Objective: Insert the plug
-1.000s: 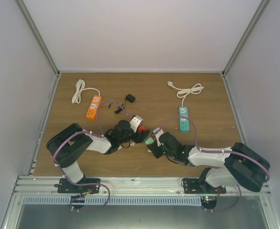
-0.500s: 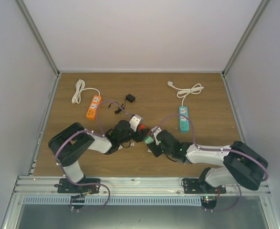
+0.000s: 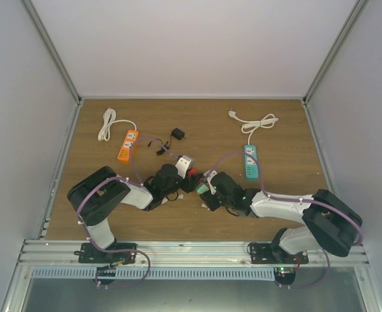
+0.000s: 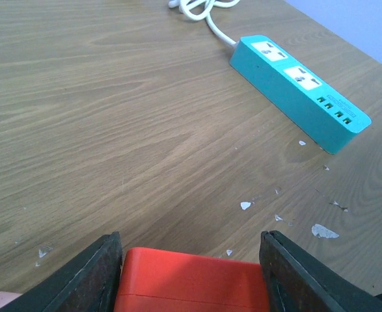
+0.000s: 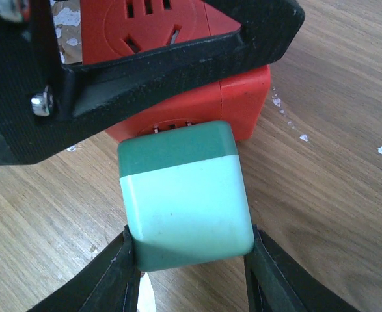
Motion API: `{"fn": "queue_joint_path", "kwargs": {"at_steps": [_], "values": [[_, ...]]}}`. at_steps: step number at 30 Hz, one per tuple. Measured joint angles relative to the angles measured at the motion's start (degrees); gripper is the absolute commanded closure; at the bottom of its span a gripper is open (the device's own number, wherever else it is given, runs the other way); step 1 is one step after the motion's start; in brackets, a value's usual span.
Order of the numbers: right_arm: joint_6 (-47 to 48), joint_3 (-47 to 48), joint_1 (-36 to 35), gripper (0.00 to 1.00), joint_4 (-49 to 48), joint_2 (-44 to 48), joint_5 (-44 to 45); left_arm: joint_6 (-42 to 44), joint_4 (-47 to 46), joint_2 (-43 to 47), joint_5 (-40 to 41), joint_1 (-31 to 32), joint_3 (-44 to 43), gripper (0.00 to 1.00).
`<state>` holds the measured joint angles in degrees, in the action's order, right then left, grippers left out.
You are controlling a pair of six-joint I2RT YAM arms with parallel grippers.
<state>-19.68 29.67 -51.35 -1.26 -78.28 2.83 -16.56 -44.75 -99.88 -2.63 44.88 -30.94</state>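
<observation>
R gripper (image 5: 189,260) (clamping green plug (image 5: 184,195)) moved closer; L gripper (image 4: 191,255) grips red socket (image 4: 191,289).

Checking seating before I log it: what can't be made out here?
Right wrist: prongs of the green plug mostly hidden against the red socket block; depth unclear.
Left wrist: the block's sockets, cut off by the bottom edge.
Top: the joint, too small, under the left gripper and right gripper.

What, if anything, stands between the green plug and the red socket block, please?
Nothing visible does: the green plug, in the right gripper, sits against the red socket block held by the left gripper, prongs at its slots.
</observation>
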Motion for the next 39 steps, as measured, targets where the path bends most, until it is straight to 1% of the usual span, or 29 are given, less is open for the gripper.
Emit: {"fn": "queue_joint_path", "kwargs": {"at_steps": [6, 15, 25, 33, 39], "values": [[0.0, 1.0, 0.6, 0.99, 0.4, -0.7, -0.7, 0.0, -1.0, -0.6, 0.6, 0.0, 0.0, 0.54], [1.5, 4.4, 1.4, 1.0, 3.6, -2.3, -0.9, -0.1, -2.6, -1.4, 2.5, 0.0, 0.0, 0.54], [2.3, 4.6, 2.6, 0.99, 3.9, -2.5, -2.9, -0.4, -2.9, -2.0, 2.7, 0.0, 0.0, 0.54], [3.5, 7.5, 3.9, 1.0, 6.0, -5.0, -4.0, 1.0, -3.0, -3.0, 4.7, 0.0, -1.3, 0.54], [3.6, 8.3, 4.2, 1.0, 7.2, -5.1, -4.3, 1.1, -3.0, -3.2, 5.0, 0.0, -1.4, 0.54]]}}
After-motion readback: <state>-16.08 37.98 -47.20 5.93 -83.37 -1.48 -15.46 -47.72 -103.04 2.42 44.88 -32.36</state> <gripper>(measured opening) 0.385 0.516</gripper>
